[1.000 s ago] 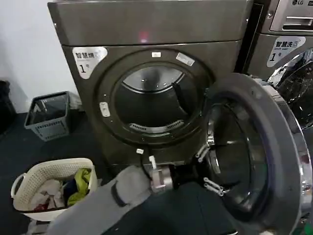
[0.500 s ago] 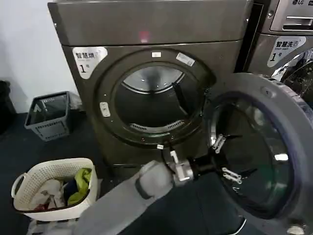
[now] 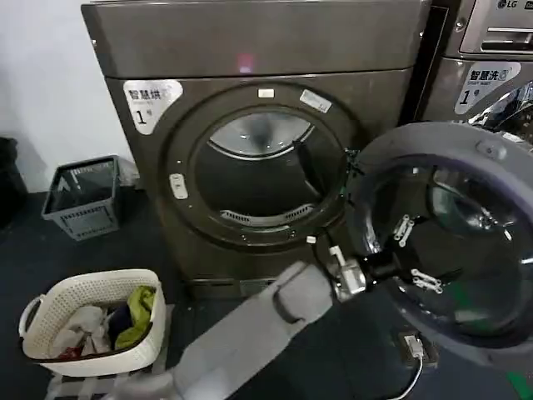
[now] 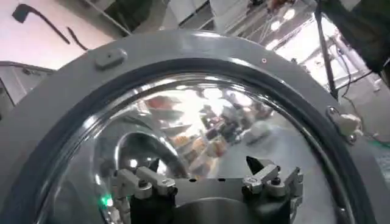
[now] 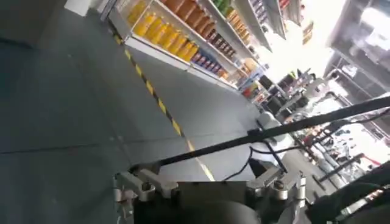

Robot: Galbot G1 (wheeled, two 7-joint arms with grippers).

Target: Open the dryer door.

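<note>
My left gripper against the door's inner face, door swung wide to the right.

In the head view the dryer (image 3: 250, 142) fills the upper centre, its drum opening bare; the door (image 3: 500, 154) stands at the right of the frame, grey inner face turned toward me. My left gripper (image 3: 414, 255) reaches across from lower centre with its fingers spread, lying directly before the dark glass, the nearer of my two; I cannot tell whether it touches. In the left wrist view the door's glass (image 4: 201, 122) sits straight ahead of the fingertips. I judge any further swing runs rightward, away from the opening. My right gripper (image 5: 210, 185), fingers spread, faces open floor.
</note>
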